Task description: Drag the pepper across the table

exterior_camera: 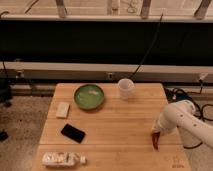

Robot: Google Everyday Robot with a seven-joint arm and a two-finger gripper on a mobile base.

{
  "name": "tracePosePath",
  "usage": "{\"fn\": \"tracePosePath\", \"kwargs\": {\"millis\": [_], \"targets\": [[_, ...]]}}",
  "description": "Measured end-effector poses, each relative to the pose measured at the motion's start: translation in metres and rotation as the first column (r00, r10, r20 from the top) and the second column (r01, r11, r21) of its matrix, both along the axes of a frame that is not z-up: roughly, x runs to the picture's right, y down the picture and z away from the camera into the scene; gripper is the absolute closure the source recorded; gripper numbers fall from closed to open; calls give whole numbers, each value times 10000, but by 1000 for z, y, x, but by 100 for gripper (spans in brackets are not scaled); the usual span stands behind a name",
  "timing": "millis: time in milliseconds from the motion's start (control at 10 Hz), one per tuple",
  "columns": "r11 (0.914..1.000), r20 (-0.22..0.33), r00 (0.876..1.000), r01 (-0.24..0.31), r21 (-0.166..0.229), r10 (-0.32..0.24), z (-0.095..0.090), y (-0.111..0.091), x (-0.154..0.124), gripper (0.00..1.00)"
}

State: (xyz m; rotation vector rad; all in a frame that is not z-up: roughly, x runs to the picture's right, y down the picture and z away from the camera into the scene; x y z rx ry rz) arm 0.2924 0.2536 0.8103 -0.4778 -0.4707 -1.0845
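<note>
1. The claw [159,131] sits at the near right part of the counter [115,130], at the end of the white arm [185,120] that reaches in from the right edge. It is pinched, but whether it actually grips anything, I cannot tell.
2. The pepper [156,140] lies directly below the claw, a slim dark-red sliver pointing toward the near edge, its upper end touching or tucked under the claw tip.
3. Judging from this, the step in hand is the drag itself: contact looks made, and the sweep across the boards is what remains.
4. To do it well, keep the claw low so the pepper slides on the wood rather than lifting off. Light downward pressure should be enough; too much may roll or pinch the tapered body out sideways.
5. Open boards lie to the claw's left, so that is the natural direction. Move slowly and in a straight line.
6. Mind what lies along that path: the black phone [73,133] is well to the left, the plastic bottle [62,159] further left and nearer the front edge.
7. The green bowl [89,96] and white cup [125,88] stand up and to the left of the claw, well apart from it, as does the small pale block [62,109].
8. The pepper is near the front edge, so avoid pulling it any nearer.
</note>
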Motion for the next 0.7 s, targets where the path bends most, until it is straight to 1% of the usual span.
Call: {"fn": "tracePosePath", "kwargs": {"millis": [100, 500, 600, 700], "targets": [[9999, 59, 10000, -70, 128, 69, 5, -4, -1, 100], [9999, 57, 10000, -32, 143, 31, 6, -4, 0, 100], [9997, 124, 9999, -88, 233, 85, 7, -8, -1, 100], [9990, 256, 9995, -189, 413, 179, 12, -19, -2, 100]]}}
